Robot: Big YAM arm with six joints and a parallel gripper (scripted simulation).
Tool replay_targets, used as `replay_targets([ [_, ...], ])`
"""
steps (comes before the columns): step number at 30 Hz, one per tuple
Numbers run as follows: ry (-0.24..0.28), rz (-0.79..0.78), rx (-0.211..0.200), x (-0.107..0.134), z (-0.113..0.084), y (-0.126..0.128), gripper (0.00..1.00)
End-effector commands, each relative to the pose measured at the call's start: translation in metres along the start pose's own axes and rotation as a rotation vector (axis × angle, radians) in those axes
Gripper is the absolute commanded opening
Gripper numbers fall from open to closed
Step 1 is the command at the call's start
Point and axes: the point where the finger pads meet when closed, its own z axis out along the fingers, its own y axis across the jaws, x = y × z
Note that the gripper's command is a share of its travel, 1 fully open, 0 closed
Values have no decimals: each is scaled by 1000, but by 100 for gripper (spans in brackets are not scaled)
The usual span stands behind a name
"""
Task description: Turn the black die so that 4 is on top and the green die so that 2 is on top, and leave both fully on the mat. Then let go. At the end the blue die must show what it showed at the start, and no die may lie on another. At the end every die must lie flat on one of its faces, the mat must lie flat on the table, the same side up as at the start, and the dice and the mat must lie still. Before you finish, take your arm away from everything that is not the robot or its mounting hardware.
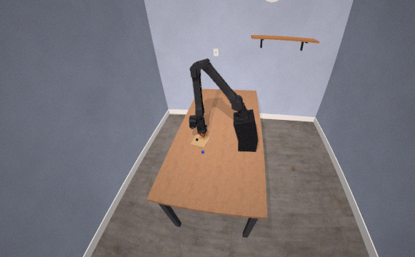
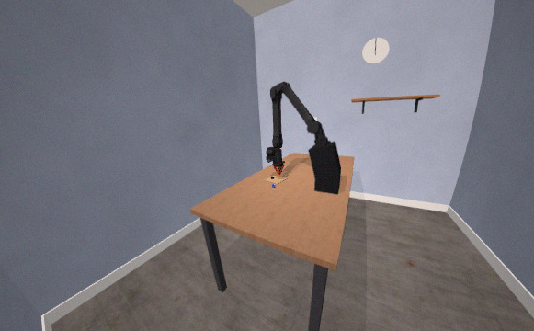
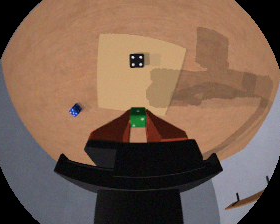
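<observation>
Ana: As we look from the top view, the gripper [image 1: 202, 135] [image 2: 278, 173] [image 3: 138, 113] points down by the far side of the mat [image 1: 201, 143] [image 2: 278, 180] [image 3: 116, 85]. The black die [image 1: 197, 139] [image 2: 272, 177] [image 3: 137, 60] is on that mat!

Ben: And the blue die [image 1: 203, 152] [image 2: 273, 186] [image 3: 75, 110] sits off it, on the desk [image 1: 225, 178] [image 2: 276, 207] [image 3: 46, 60]. Good place for it: it needs no turning, so leaving it alone protects its number.

Ana: Over to the exterior view: the fingertips look just above the mat, though I can't judge the gap. Can you read any pips?

Ben: Not from there. Wrist view, then, and here's the action! The fingers are clamped on the green die [image 3: 138, 117], one on each side.

Ana: Why that hold?

Ben: Opposite faces pinched, so it should come down square. Two pips seem to show on the face towards the wrist; if that's the upper one, it suits the target.

Ana: And black shows four, well inside the mat's edges!

Ben: So black looks finished. Green probably wants lowering onto bare mat, clear of black, then a gentle release. Tilted, it could tip onto another face; too near the edge, it could overhang.
</observation>
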Motion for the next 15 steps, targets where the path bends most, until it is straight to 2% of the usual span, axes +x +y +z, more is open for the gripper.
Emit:
replay_targets([
  [1, -30, -17, -4, -11, 7, 3, 14],
  [10, -26, -15, -4, -10, 41, 3, 14],
  [13, -26, -14, -4, -10, 45, 3, 14],
  [15, -63, -15, -4, -25, 35, 3, 14],
])
